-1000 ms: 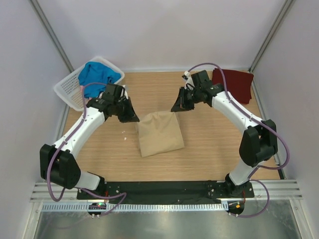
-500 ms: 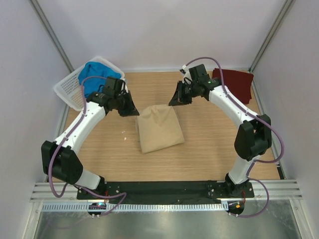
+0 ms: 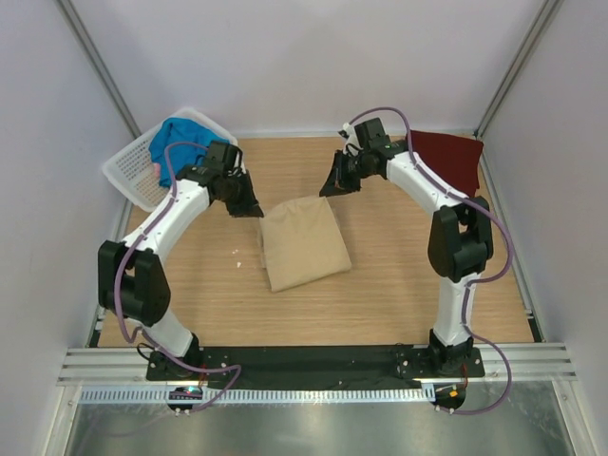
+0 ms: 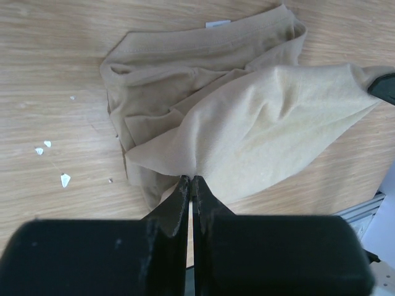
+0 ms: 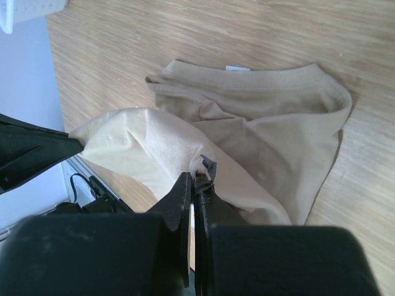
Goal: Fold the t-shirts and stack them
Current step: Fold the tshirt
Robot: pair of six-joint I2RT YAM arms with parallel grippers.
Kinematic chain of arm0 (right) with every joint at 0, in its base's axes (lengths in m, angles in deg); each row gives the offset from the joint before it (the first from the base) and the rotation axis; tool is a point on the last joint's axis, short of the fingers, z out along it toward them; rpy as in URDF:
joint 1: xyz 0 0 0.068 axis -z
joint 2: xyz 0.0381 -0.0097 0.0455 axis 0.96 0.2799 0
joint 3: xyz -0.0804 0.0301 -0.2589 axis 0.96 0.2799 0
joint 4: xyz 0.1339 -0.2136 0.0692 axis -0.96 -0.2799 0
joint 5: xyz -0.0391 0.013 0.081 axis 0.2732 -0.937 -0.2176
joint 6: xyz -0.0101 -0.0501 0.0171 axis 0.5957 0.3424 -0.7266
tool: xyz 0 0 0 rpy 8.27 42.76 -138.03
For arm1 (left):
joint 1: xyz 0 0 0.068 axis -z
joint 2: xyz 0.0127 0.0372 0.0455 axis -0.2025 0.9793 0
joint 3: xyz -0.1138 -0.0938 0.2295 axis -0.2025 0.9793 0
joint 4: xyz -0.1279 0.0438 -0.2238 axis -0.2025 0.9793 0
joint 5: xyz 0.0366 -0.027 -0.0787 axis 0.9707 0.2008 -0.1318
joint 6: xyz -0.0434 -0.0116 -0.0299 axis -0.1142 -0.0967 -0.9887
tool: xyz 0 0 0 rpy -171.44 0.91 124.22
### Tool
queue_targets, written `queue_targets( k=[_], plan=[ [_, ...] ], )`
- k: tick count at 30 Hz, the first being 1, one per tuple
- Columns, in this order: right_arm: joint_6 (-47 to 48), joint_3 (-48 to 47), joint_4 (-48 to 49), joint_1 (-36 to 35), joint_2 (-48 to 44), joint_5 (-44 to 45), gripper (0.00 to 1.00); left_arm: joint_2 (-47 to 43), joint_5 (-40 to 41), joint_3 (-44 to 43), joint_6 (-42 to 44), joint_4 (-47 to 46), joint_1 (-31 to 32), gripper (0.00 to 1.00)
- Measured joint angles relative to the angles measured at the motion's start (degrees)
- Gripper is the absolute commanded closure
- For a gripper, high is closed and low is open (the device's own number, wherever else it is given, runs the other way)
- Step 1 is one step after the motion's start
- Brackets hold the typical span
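The tan t-shirt lies partly folded mid-table, collar end away from the arms' bases. My left gripper is shut on one corner of its lifted top layer; the fingertips pinch the cloth. My right gripper is shut on the other corner, so the layer hangs stretched between them above the collar. The maroon t-shirt lies flat at the far right. The blue t-shirt sits in the basket, with a bit of pink beside it.
The white lattice basket stands at the far left corner. Small white crumbs lie on the wood left of the tan shirt, also in the left wrist view. Walls close in the table on three sides.
Both grippers have moved towards the far side of the table, carrying the tan shirt's held edge with them. The other shirts have not moved.
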Motion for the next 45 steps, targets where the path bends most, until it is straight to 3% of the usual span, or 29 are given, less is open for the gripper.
queue_targets(
  k=[16,25,29,31,33,36,40,42,44,45],
  plan=[
    [0.3,-13.8,2.2,2.4,17.7,-3.9,0.98,17.1,0.2,-7.1,3.0,-2.4,-4.3,1.00],
    [-0.1,-23.6,1.3,4.2,29.6,-4.9,0.83,27.0,2.2,-12.4,4.4,-2.2,-6.0,0.99],
    [-0.1,-28.7,-0.4,4.6,32.7,-4.0,0.74,27.6,4.2,-15.3,5.0,0.2,-5.9,0.84],
    [0.2,-30.3,-2.0,5.1,32.7,-3.1,0.65,27.6,5.6,-17.7,5.9,2.0,-5.9,0.72],
    [0.8,-32.1,-3.7,5.5,32.7,-1.8,0.61,27.5,6.3,-19.7,6.2,3.1,-6.0,0.67],
    [2.4,-33.4,-6.4,6.0,31.8,1.1,0.60,26.6,6.5,-21.4,6.2,4.7,-6.0,0.69],
    [3.4,-29.8,-8.1,6.2,27.3,2.3,0.63,23.3,4.0,-21.0,5.0,5.6,-5.6,0.82],
    [2.4,-25.4,-5.9,5.5,23.9,0.8,0.74,20.3,1.4,-17.8,3.1,3.1,-5.3,0.91],
    [-0.3,-20.1,-1.5,4.2,20.1,-2.4,0.96,17.2,-1.8,-12.9,0.5,-0.2,-4.5,0.96],
    [-2.4,-17.8,1.8,3.6,18.9,-4.4,0.98,16.4,-2.9,-10.6,-0.7,-2.0,-4.0,0.97]
  ],
)
